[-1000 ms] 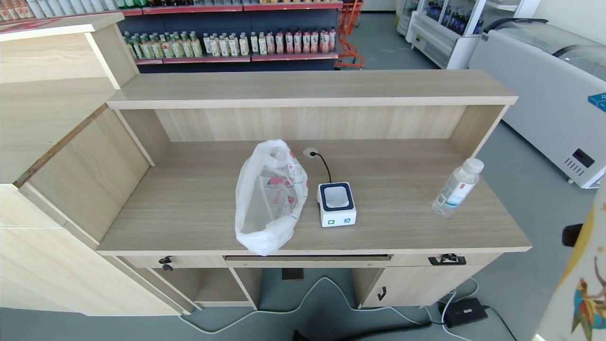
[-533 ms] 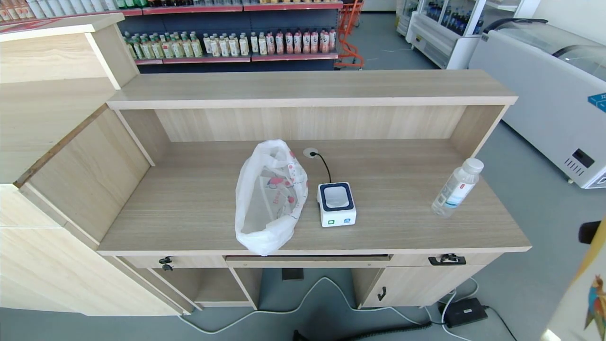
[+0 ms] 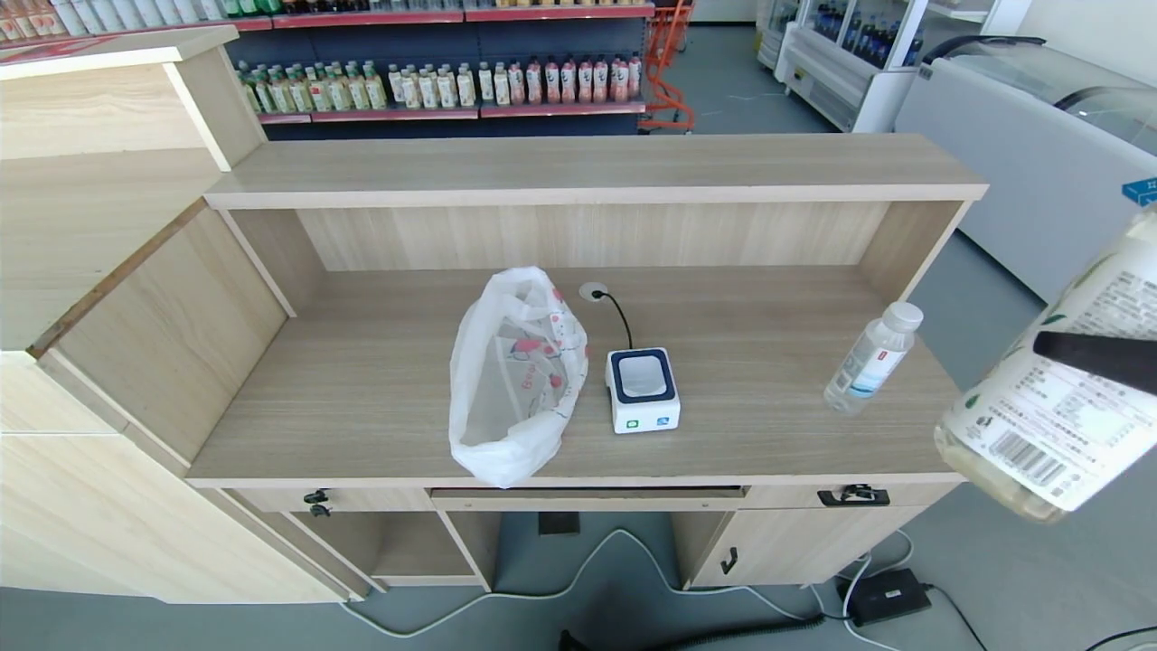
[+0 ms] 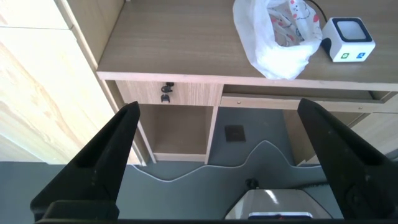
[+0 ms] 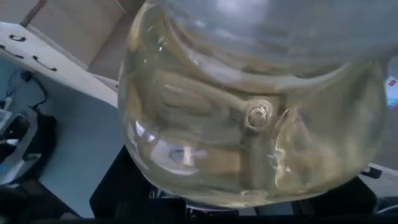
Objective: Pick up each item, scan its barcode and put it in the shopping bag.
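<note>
The right tool [image 3: 1107, 362] is clenched on a large bottle of pale tea [image 3: 1053, 389], with one dark finger [image 3: 1089, 353] lying across the label. In the right wrist view the bottle's base bulges close over the tool. The bottle hangs tilted in the air off the right end of the worktop [image 3: 768, 362]. Its barcode [image 3: 1026, 457] sits low on the label and is turned up toward the head camera. The left tool [image 4: 217, 165] is released and holds nothing, spread wide out in front of the worktop's front edge and higher than it.

A clear water bottle [image 3: 872, 360] stands near the worktop's right edge, between the held bottle and the scanner [image 3: 643, 389]. The scanner sits mid-worktop with its window facing up. The shopping bag [image 3: 515, 380] lies slumped just beside the scanner, toward the left edge, its lower end reaching the front edge.

Several things could go wrong from here:
- **No read:** the barcode faces away from the scanner window, so carrying the bottle over without rolling it would likely give no scan.
- **Collision:** a low sweep inward could knock the water bottle over or off the right edge.
- **Slip:** the round, full bottle may twist or slide in the grip while being turned.
- **Bag:** the limp bag could fold shut, or be dragged over the front edge as the bottle goes in.
</note>
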Robot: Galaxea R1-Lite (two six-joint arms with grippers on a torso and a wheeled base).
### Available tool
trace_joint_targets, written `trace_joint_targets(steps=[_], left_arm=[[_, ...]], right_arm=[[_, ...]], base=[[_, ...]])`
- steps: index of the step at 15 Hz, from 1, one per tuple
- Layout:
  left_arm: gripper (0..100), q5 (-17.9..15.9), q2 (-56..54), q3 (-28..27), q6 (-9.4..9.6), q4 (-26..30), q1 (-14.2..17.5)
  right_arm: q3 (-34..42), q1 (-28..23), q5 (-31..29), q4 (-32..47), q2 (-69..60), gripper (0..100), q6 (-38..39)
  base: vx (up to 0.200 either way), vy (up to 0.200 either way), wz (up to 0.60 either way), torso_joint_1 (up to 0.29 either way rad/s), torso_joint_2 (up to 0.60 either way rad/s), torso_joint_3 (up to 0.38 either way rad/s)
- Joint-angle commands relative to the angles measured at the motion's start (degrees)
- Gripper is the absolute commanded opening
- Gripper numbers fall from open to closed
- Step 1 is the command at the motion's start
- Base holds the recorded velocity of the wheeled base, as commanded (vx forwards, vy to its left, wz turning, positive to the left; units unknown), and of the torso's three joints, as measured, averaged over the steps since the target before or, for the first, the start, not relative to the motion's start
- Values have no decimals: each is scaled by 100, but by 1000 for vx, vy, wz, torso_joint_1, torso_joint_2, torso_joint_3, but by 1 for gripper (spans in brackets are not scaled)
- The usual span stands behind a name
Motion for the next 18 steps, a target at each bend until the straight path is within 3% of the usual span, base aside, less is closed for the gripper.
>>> trace_joint_targets(steps=[1, 2, 4, 8, 13, 16, 18], left_arm=[[100, 0, -2, 0, -6, 2, 0], [100, 0, -2, 0, 2, 2, 0], [100, 0, -2, 0, 2, 2, 0], [100, 0, -2, 0, -6, 2, 0], [100, 0, -2, 0, 2, 2, 0], [100, 0, -2, 0, 2, 2, 0], [100, 0, -2, 0, 2, 2, 0]], right_arm=[[132, -334, -1394, -143, 673, 0, -568], [202, -474, -1561, -301, 744, 0, -779], [282, -914, -2098, -310, 919, 0, -1966], [369, -2267, -2080, -415, 1288, 0, -4822], [703, -2311, -1913, -2190, 2009, 0, -5490], [528, -2311, -832, -2762, 2413, 0, -5341], [519, -2250, -779, -3043, 2572, 0, -5376]], base=[[0, 0, 0, 0, 0, 0], [0, 0, 0, 0, 0, 0], [0, 0, 0, 0, 0, 0], [0, 0, 0, 0, 0, 0], [0, 0, 0, 0, 0, 0], [0, 0, 0, 0, 0, 0], [0, 0, 0, 0, 0, 0]])
